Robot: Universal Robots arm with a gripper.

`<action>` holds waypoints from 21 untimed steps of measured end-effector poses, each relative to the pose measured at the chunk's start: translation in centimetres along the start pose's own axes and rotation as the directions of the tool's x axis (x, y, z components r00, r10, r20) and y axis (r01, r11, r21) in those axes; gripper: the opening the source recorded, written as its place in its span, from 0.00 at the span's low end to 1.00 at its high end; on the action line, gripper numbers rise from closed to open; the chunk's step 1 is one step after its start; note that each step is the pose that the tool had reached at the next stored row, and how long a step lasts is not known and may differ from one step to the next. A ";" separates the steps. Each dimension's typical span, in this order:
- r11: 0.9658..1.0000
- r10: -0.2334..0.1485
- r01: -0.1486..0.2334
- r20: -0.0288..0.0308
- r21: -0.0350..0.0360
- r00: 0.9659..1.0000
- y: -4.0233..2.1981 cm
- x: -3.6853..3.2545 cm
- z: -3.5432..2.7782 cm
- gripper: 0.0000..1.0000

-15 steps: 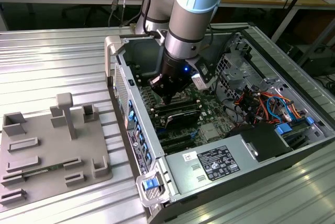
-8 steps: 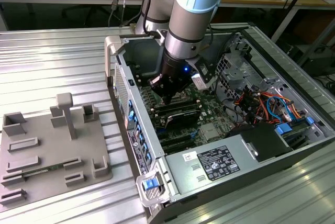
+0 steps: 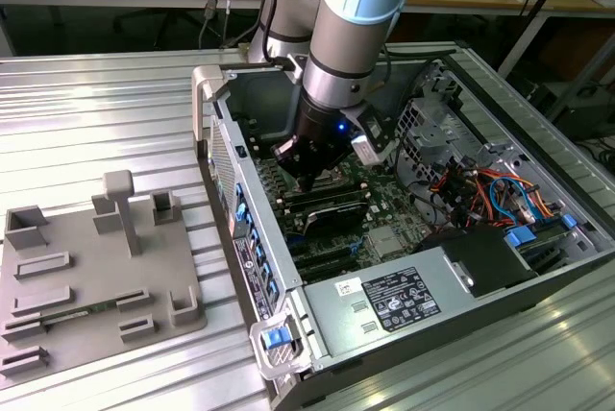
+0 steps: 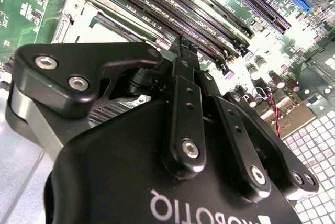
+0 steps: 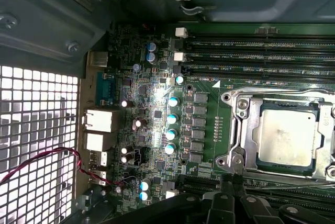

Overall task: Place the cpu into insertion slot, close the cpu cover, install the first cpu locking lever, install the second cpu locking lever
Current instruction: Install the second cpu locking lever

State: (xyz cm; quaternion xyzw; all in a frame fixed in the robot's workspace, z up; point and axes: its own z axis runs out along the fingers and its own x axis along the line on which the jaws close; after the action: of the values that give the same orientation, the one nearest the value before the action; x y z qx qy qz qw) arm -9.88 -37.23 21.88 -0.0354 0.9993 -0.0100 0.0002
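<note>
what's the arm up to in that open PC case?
The arm has its gripper down inside the open computer case, just above the motherboard near the memory slots. In the first wrist view the cpu already sits in the insertion slot, with the silvery cpu cover framing it. The gripper hangs close beside the socket; I can't tell whether the levers are locked.

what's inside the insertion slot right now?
The cpu sits in the insertion slot, silver top showing through the cpu cover frame. Contacts beneath it are hidden.
</note>
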 end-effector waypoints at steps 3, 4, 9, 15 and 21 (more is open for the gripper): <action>1.000 0.000 0.000 0.000 0.000 1.000 0.01 0.11 0.05 0.11; 1.000 0.000 0.000 0.000 0.000 1.000 0.02 0.16 0.06 0.11; 1.000 0.000 0.000 0.000 0.000 1.000 0.02 0.20 0.25 0.11; 1.000 0.000 0.000 0.000 0.000 1.000 0.04 0.33 0.33 0.11; 1.000 0.000 0.000 0.000 0.000 1.000 0.09 0.41 0.49 0.11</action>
State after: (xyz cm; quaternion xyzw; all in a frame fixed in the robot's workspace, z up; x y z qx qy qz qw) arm -10.29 -37.17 21.39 -0.0354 0.9993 -0.0101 0.0002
